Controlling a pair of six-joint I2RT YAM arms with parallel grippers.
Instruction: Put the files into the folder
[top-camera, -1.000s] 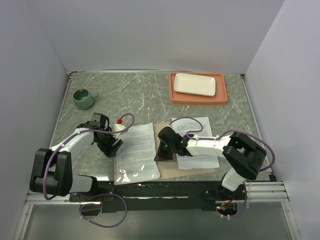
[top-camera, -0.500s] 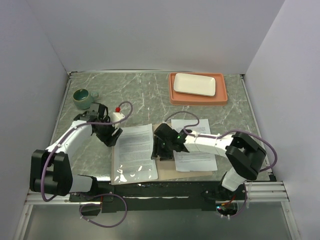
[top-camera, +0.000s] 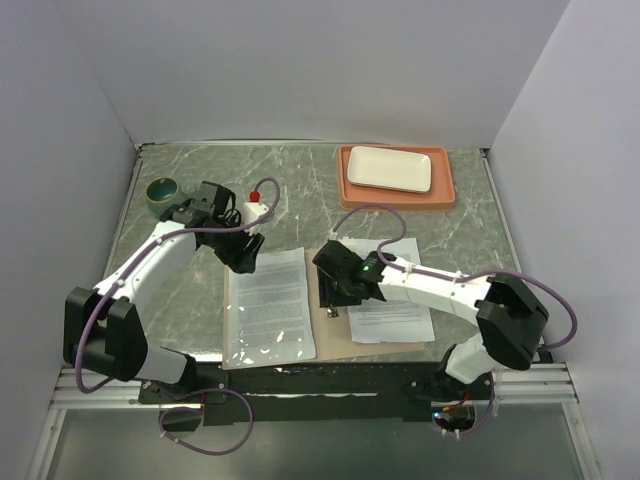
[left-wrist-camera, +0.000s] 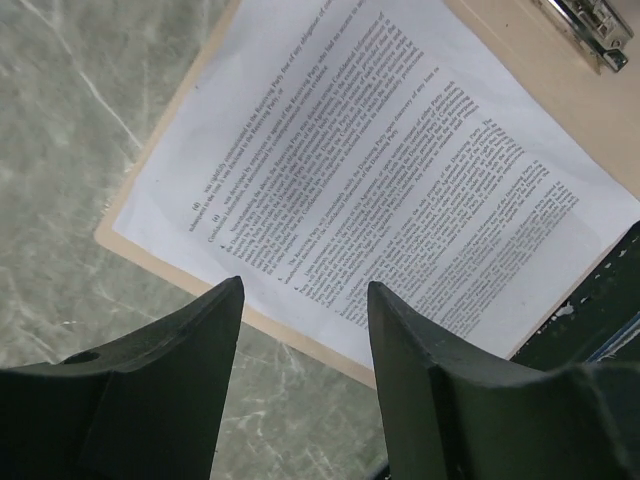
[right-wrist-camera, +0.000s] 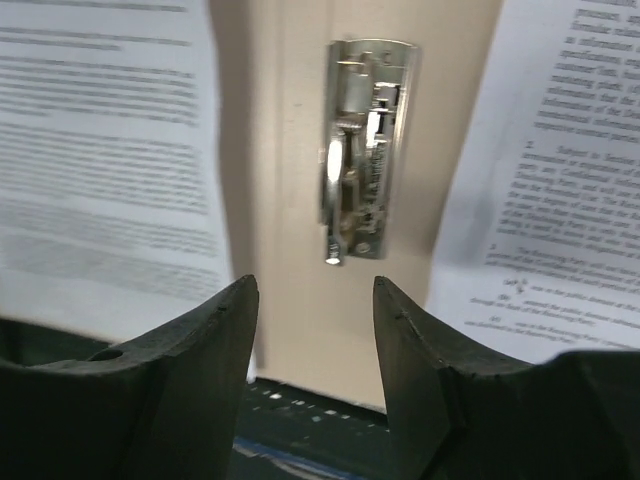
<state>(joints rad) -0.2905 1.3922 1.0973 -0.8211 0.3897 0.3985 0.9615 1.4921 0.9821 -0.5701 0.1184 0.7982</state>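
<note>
The tan folder (top-camera: 325, 340) lies open and flat near the table's front edge, with a metal clip (right-wrist-camera: 360, 150) on its middle strip. One of the files, a printed sheet in a glossy sleeve (top-camera: 270, 305), rests on the folder's left half. A second printed sheet (top-camera: 390, 295) lies on the right half. My left gripper (top-camera: 247, 260) hovers open over the far left corner of the left sheet (left-wrist-camera: 380, 170), holding nothing. Over the middle strip, just short of the clip, my right gripper (top-camera: 334, 298) also stands open and empty.
A salmon tray (top-camera: 395, 198) carrying a white plate (top-camera: 390, 168) stands at the back right. A green cup (top-camera: 162, 190) sits at the back left, close to the left arm's forearm. The front table edge runs just below the folder.
The right gripper opened and shifted slightly right over the folder's middle. The left arm swung back and right to the sheet's far corner. The sleeved sheet now lies straighter on the left half.
</note>
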